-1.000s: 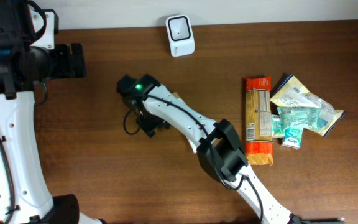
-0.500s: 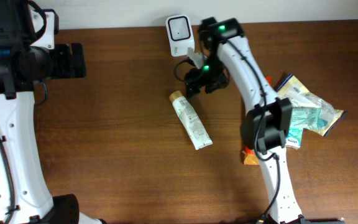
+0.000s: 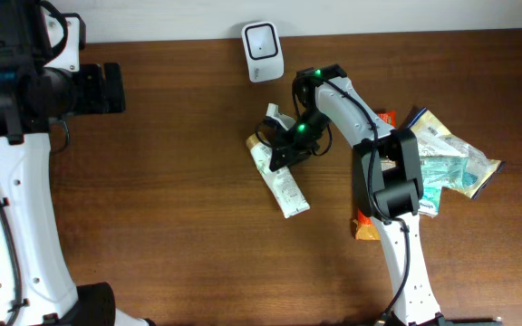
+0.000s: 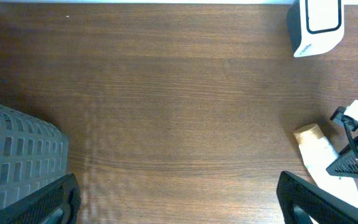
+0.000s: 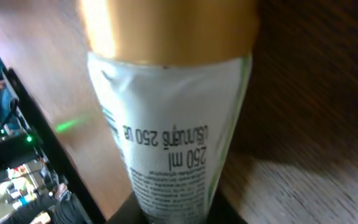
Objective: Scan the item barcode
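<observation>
Hazards at the pick-up. At far left the left gripper (image 4: 178, 186) hangs with its jaws spread wide and holds nothing, well apart from everything on the table (image 3: 152, 226); it poses no evident risk. At the back edge stands the white scanner (image 3: 263, 39). Just in front of it, the white tube (image 3: 285, 188) lies flat and slanted on the wood, its gold cap (image 5: 166, 25) towards the scanner. The right gripper (image 3: 284, 149) sits over the tube's upper half, and the wrist view shows the tube running between the fingers. Whether the pads press on it cannot be told. A grip near the cap end would probably leave the long tail free to droop or swing on lifting, and a smooth rounded wall may slip or roll in the jaws. The visible print gives the volume and a block of small text. No barcode can be seen, so it could face away from the scanner when presented. At right, the arm crosses an orange packet (image 3: 366, 226) beside a heap of pouches (image 3: 447, 158), and a careless swing might drag them.
</observation>
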Controlling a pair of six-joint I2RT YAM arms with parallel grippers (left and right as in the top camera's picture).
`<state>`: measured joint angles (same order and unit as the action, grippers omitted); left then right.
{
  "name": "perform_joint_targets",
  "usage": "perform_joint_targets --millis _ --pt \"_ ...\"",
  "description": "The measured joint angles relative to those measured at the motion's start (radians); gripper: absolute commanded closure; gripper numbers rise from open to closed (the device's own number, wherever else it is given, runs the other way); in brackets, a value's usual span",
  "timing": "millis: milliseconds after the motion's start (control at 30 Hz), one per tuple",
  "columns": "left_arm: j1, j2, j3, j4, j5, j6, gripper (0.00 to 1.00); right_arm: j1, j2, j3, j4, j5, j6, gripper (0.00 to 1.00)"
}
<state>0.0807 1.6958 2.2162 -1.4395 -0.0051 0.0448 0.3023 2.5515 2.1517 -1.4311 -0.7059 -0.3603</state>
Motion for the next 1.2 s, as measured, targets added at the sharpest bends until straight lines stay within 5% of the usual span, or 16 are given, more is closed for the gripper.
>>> perform_joint_targets --millis 367,533,700,733,800,933,1100,1200 --pt "0.0 0.0 0.0 0.0 0.0 0.0 0.01 0.065 -0.003 0.039 -0.021 0.071 0.084 0.96" --pt "0.0 0.0 0.0 0.0 0.0 0.0 0.01 0.163 -0.003 0.252 -0.071 0.523 0.412 0.96" --pt "0.0 0.0 0.0 0.0 0.0 0.0 0.01 0.253 -0.003 0.282 -0.041 0.793 0.651 0.95" --pt "0.0 0.0 0.0 0.0 0.0 0.0 0.01 0.271 -0.003 0.275 -0.023 0.826 0.686 0.91" --pt "0.0 0.0 0.0 0.0 0.0 0.0 0.01 0.297 -0.003 0.245 0.023 0.859 0.728 0.67" --pt "0.0 0.0 0.0 0.0 0.0 0.0 0.01 0.326 -0.003 0.184 0.07 0.86 0.751 0.47" --pt "0.0 0.0 0.0 0.0 0.0 0.0 0.01 0.307 -0.003 0.196 0.047 0.644 0.66 0.36" --pt "0.0 0.0 0.0 0.0 0.0 0.0 0.01 0.267 -0.005 0.277 -0.014 0.571 0.624 0.2"
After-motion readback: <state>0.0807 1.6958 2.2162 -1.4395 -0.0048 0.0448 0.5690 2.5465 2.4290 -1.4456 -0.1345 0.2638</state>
